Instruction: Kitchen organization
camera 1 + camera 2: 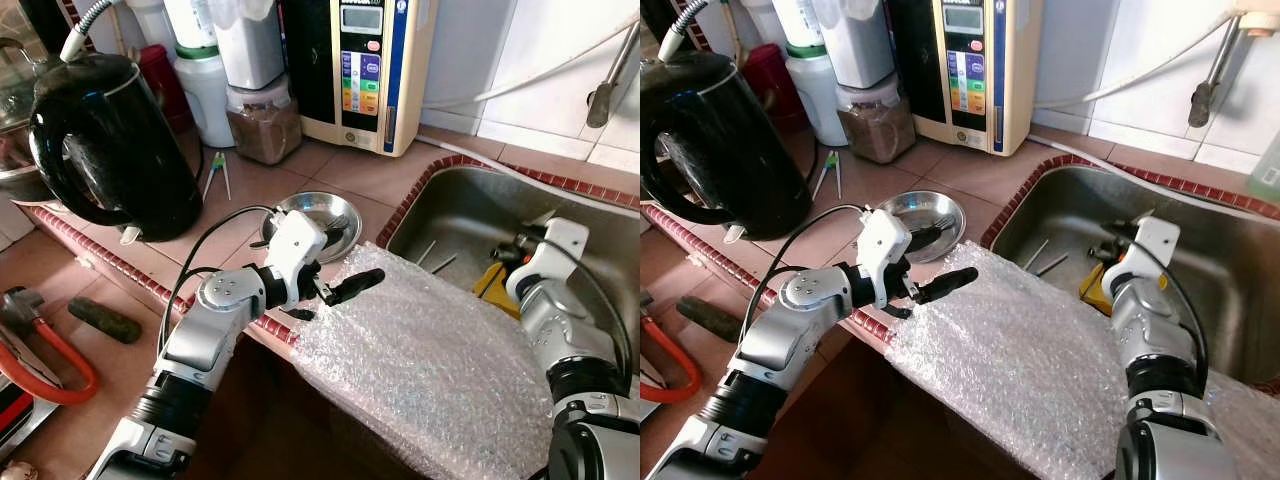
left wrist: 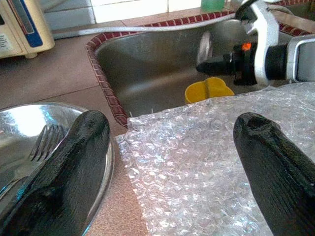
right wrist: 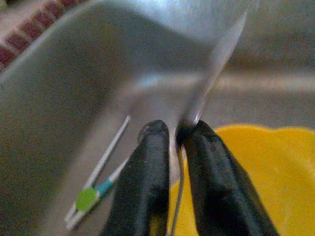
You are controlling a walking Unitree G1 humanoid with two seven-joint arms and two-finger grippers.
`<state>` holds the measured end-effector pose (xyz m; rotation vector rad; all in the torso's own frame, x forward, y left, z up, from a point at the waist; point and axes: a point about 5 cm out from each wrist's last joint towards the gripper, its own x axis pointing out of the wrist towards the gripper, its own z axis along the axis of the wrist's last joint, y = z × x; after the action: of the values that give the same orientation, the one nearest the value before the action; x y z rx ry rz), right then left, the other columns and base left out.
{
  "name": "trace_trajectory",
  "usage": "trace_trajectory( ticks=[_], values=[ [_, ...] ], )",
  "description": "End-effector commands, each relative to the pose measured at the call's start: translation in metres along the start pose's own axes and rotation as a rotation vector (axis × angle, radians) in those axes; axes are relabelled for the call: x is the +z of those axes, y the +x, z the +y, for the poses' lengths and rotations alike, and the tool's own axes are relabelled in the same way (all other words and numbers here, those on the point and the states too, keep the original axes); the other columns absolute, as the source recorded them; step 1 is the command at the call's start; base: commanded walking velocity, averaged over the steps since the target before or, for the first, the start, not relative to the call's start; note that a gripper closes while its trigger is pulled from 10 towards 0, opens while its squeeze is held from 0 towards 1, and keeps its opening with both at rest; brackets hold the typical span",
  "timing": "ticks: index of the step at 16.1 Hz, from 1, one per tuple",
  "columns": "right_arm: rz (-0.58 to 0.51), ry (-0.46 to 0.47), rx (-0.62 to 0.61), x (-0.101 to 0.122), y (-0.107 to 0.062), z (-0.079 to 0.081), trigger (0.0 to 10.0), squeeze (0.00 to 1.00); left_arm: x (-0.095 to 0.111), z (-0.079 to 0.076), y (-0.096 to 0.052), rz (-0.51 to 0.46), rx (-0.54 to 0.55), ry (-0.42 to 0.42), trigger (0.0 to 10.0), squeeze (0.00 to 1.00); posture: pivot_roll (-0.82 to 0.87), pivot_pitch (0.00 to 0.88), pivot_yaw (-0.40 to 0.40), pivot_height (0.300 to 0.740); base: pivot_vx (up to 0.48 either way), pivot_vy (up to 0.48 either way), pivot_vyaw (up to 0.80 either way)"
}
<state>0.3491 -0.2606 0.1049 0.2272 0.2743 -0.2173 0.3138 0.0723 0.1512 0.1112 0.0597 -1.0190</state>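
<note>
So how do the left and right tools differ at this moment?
The left tool is open and holds nothing; the right tool is shut on a thin metal utensil. The left hovers over the bubble wrap at the counter edge; the right is down in the sink, above a yellow item. Both have black fingers.

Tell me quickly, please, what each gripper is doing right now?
Left gripper: open, empty, over the bubble wrap.
Right gripper: shut on a thin metal utensil, over the sink.
</note>
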Motion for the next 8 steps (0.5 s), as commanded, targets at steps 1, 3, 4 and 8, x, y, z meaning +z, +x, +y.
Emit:
trace_trajectory(
  ticks=[1, 3, 4, 8],
  values=[
    [0.011, -0.014, 0.002, 0.000, 0.002, 0.003, 10.0, 1.00, -0.003, -0.001, -0.004, 0.028, -0.007, 0.010, 10.0, 1.00, -0.08, 0.033, 0.106, 0.740, 0.000, 0.000, 0.00],
    [0.007, -0.025, 0.011, 0.002, 0.002, 0.003, 10.0, 1.00, -0.005, -0.003, -0.005, 0.039, -0.030, 0.008, 10.0, 1.00, -0.08, 0.033, 0.102, 0.740, 0.000, 0.000, 0.00],
    [-0.002, -0.044, 0.031, 0.003, 0.002, 0.005, 10.0, 1.00, -0.005, -0.004, -0.006, 0.046, -0.041, 0.008, 10.0, 1.00, -0.08, 0.035, 0.099, 0.740, 0.000, 0.000, 0.00],
    [-0.074, -0.148, 0.207, -0.002, -0.008, 0.033, 10.0, 1.00, 0.004, 0.007, -0.005, 0.001, 0.051, 0.016, 10.0, 1.00, -0.09, 0.037, 0.090, 0.740, 0.000, 0.000, 0.00]
  ],
)
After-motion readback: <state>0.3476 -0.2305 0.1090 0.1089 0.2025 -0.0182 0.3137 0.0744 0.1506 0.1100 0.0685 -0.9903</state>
